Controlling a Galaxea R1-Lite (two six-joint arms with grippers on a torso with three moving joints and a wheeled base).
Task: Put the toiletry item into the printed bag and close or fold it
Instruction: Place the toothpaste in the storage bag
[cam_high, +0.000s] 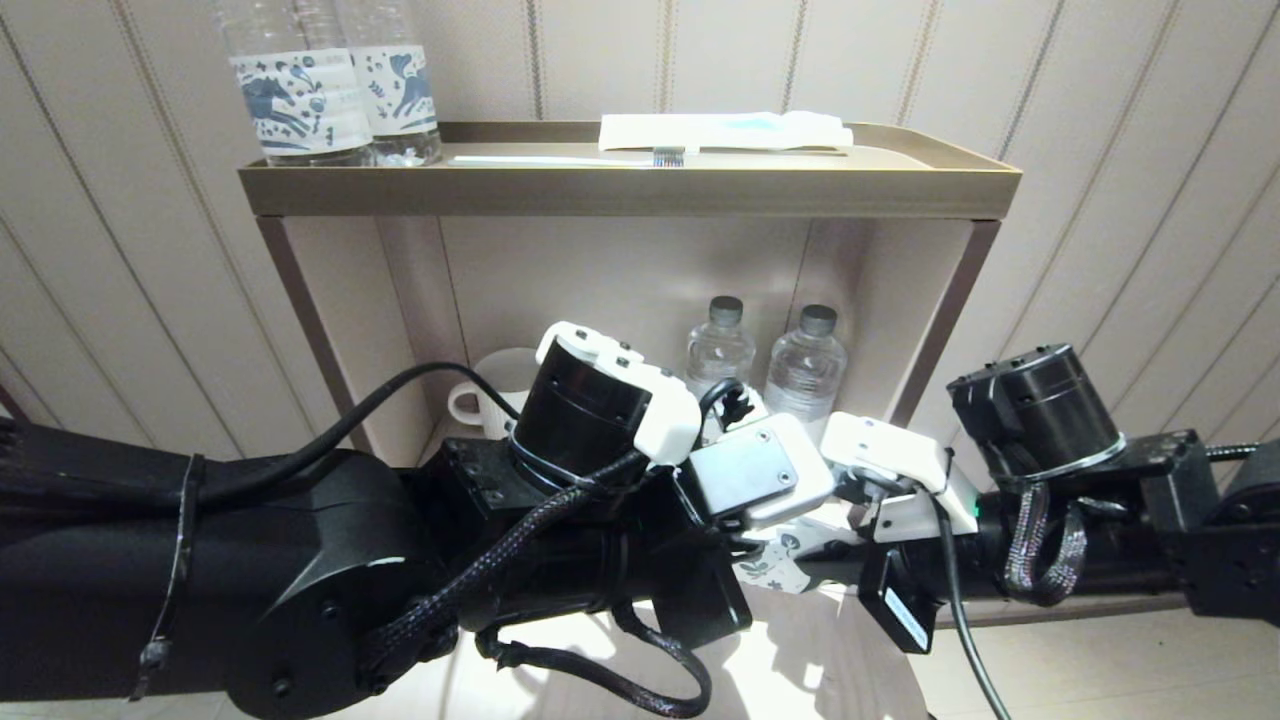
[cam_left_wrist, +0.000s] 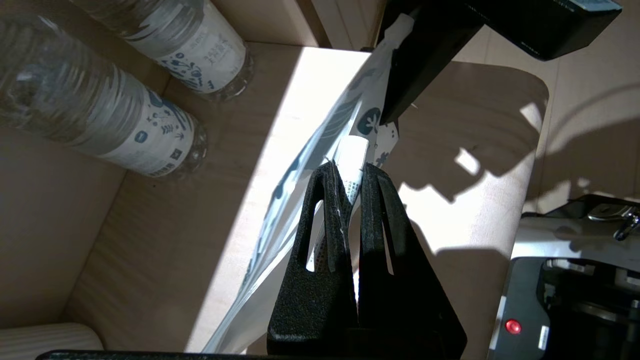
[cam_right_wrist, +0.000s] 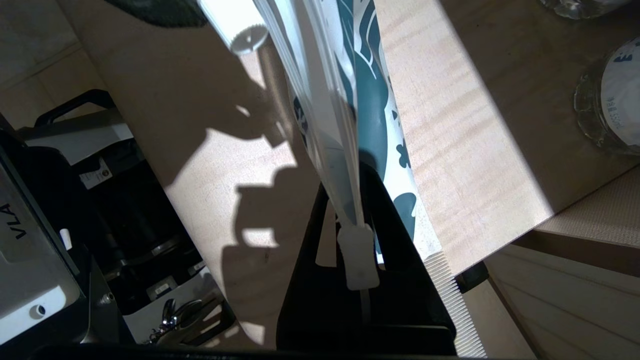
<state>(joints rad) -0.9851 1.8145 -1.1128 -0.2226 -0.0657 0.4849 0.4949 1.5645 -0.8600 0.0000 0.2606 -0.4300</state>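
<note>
The printed bag (cam_left_wrist: 312, 150), white with blue leaf print, hangs on edge above the wooden shelf. My right gripper (cam_right_wrist: 346, 187) is shut on its rim, and the white zip slider (cam_right_wrist: 357, 257) sits between the jaws. My left gripper (cam_left_wrist: 348, 169) is shut on a small white toiletry tube (cam_left_wrist: 353, 150) whose end pokes out past the fingertips, right against the bag's printed end. The tube's ribbed cap (cam_right_wrist: 246, 36) shows beside the bag in the right wrist view. In the head view only a printed corner of the bag (cam_high: 778, 566) shows below both wrists.
Two water bottles (cam_left_wrist: 140, 120) (cam_left_wrist: 200, 42) stand at the back of the lower shelf, with a white mug (cam_high: 488, 392) to their left. The top tray (cam_high: 630, 190) carries two more bottles (cam_high: 300, 90), a toothbrush and a white packet (cam_high: 725, 130). The shelf's front edge (cam_right_wrist: 450, 280) is close.
</note>
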